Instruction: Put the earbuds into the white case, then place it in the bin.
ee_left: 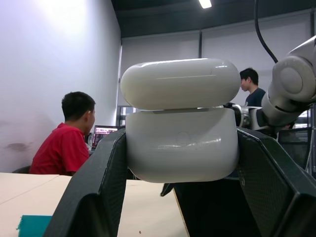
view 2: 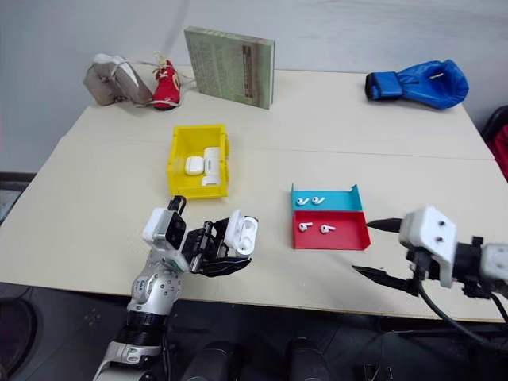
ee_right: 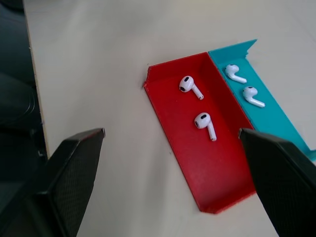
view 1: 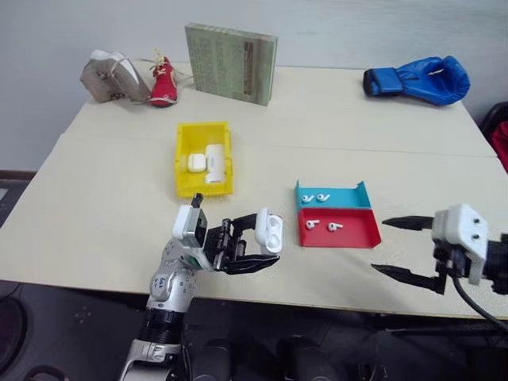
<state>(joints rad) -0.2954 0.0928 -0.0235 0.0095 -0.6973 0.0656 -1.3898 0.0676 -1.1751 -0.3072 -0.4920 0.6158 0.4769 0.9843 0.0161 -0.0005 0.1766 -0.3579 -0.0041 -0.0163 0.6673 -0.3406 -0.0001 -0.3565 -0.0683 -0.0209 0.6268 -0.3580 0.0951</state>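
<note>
My left gripper (view 1: 266, 240) is shut on the white case (view 1: 270, 232), held above the table's front edge with its lid flipped open. In the left wrist view the case (ee_left: 180, 143) sits between the two black fingers (ee_left: 98, 192). Two earbuds (view 1: 312, 224) lie in the red tray (view 1: 357, 234), and two more earbuds (view 1: 322, 196) in the teal tray (view 1: 349, 198) behind it. My right gripper (view 1: 381, 246) is open, just right of the red tray; the right wrist view looks down on the earbuds (ee_right: 205, 123). The yellow bin (view 1: 182, 159) stands left of centre.
In the bin lie a small white case (view 1: 196, 163) and a longer white case (view 1: 214, 163). Along the table's back are a green book (view 1: 232, 62), a blue boxing glove (view 1: 417, 79), a red shoe (view 1: 164, 83) and a grey shoe (view 1: 111, 75). Two people (ee_left: 64, 143) show beyond.
</note>
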